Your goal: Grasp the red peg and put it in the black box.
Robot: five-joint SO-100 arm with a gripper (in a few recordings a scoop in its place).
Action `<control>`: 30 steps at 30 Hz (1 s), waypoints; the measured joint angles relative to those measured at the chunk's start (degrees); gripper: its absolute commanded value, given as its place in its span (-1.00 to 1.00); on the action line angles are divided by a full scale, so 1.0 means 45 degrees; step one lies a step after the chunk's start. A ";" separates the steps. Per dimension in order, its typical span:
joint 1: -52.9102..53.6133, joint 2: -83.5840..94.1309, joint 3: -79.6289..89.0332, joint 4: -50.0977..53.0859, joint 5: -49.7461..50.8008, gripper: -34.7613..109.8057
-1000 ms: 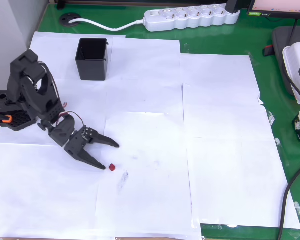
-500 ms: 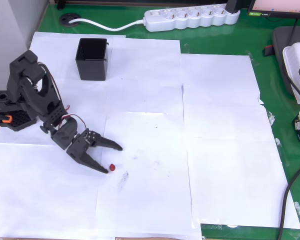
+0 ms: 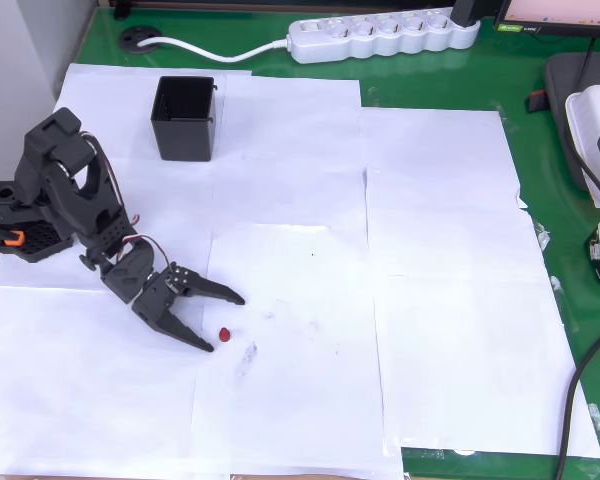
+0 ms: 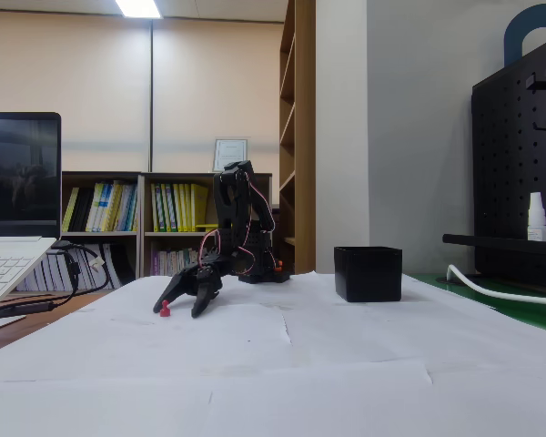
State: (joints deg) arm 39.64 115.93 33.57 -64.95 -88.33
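We see the gripper (image 3: 227, 322) low over the paper-covered counter (image 3: 440, 250) with fingers (image 3: 223, 294) spread, the red peg (image 3: 223, 332) lying loose just off their tips, apparently lined up for a pinch, well apart from the black box (image 3: 185, 118).

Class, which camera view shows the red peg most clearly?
The overhead view: the red peg lies unobstructed on white paper, just off the open pincer's fingertips. The fixed view shows it side-on as a tiny red shape beside the pincer.
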 measured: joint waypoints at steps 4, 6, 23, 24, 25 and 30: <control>0.0000 0.0312 0.0371 0.0000 -0.0039 -0.05; 0.0000 0.0410 0.0547 0.0000 -0.0078 -0.05; -0.0078 0.0859 0.0938 -0.0293 -0.0332 -0.10; -0.0156 0.0859 0.0938 -0.0293 -0.0332 -0.10; -0.0195 0.0859 0.0938 -0.0293 -0.0313 -0.10; -0.0391 0.0859 0.0879 -0.0293 -0.0469 -0.10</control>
State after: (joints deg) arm 37.88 119.79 37.53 -66.27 -90.44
